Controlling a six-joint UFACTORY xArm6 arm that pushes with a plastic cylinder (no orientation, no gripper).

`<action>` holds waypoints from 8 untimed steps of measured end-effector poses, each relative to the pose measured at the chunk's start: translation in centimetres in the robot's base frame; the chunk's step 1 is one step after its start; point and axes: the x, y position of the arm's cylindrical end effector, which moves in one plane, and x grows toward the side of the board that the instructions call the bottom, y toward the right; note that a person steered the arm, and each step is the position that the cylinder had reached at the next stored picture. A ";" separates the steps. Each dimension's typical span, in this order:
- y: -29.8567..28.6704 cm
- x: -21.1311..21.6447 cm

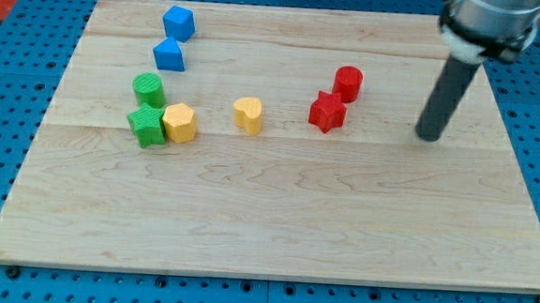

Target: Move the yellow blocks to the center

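Yellows first: two blocks on the wooden board (275, 218). One is a yellow hexagonal block (180, 122), chunky, flat top, faceted sides, sitting at the view's left-centre. It touches the green star block (147, 125) on its left side. The other is a yellow heart-ish block (249, 114), rounded with a notch on top; exact shape is hard to call from here. It stands alone, a bit left of the board's middle, well apart from the hexagon's cluster and from the reds.

Green cylinder (148, 89) is just above the green star, close or touching, I can't tell which. Two blue blocks up top left: blue cube-like block (178, 22) and blue wedge-like block (170, 55) below it, near each other.

Red star block (327, 112) and red cylinder (347, 83) sit right of centre, just beside each other.

I've got no pincer on this rig, just the rod, so no jaw state to report. My tip (429, 136) is down at the board on the view's right, well apart from every block; the red star is nearest, off to its left. Both yellows are far from it.
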 end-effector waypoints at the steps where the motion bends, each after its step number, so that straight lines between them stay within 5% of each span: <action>1: -6.7 2.8; 2: -16.3 6.2; 3: -22.6 4.8; 8: -24.4 5.0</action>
